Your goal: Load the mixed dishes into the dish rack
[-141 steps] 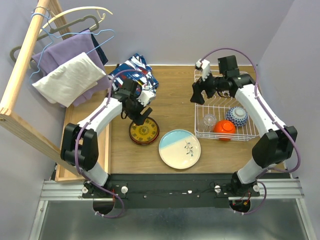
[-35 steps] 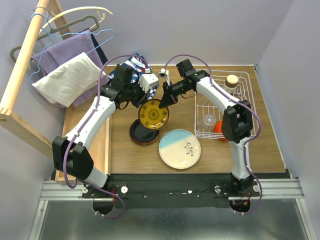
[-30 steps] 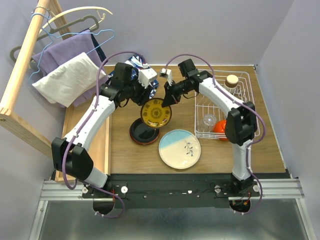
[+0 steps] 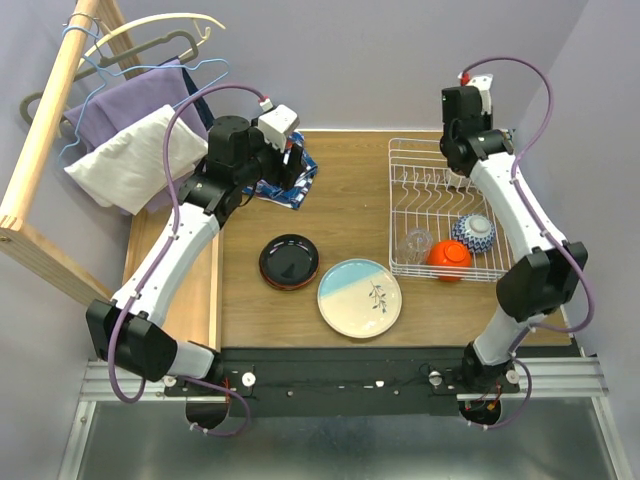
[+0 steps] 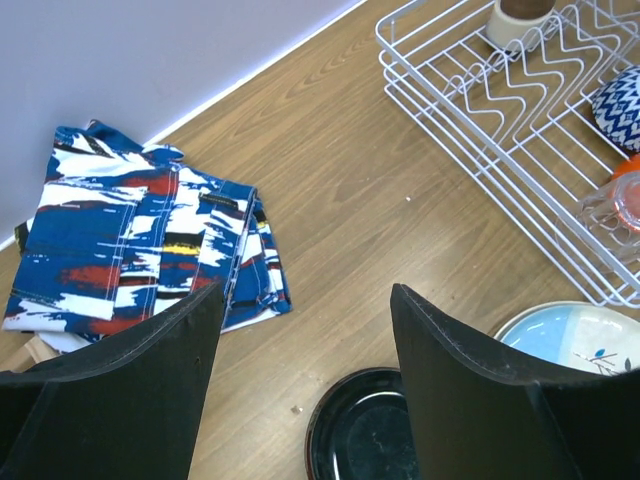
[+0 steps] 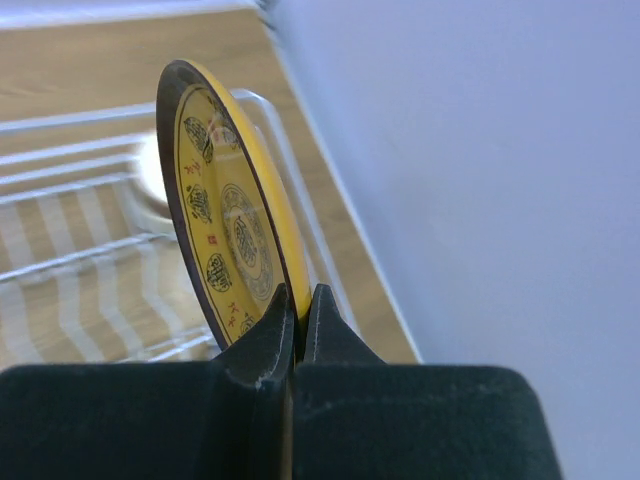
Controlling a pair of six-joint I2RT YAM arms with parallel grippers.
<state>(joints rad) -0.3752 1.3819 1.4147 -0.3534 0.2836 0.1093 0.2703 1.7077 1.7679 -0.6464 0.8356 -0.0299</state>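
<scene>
My right gripper (image 6: 303, 300) is shut on the rim of the yellow patterned plate (image 6: 230, 210), holding it on edge above the far end of the white dish rack (image 6: 80, 260). In the top view that gripper (image 4: 457, 160) hangs over the rack (image 4: 403, 200) and hides the plate. The rack holds a clear glass (image 4: 417, 242), an orange bowl (image 4: 449, 259) and a blue-patterned bowl (image 4: 473, 232). A dark red-rimmed plate (image 4: 289, 262) and a pale blue-cream plate (image 4: 359, 298) lie on the table. My left gripper (image 4: 288, 168) (image 5: 307, 295) stands open and empty by the blue-red-white cloth.
A blue-red-white cloth (image 4: 282, 160) (image 5: 140, 230) lies at the back left. A brown-topped cup (image 5: 520, 15) stands in the rack's far corner. Clothes on hangers (image 4: 140, 140) hang from a wooden rail at the left. The wall runs close behind the rack.
The right gripper has carried the yellow plate from mid-table to above the rack's far end. The left gripper has let go of it, opened and drawn back toward the cloth.
</scene>
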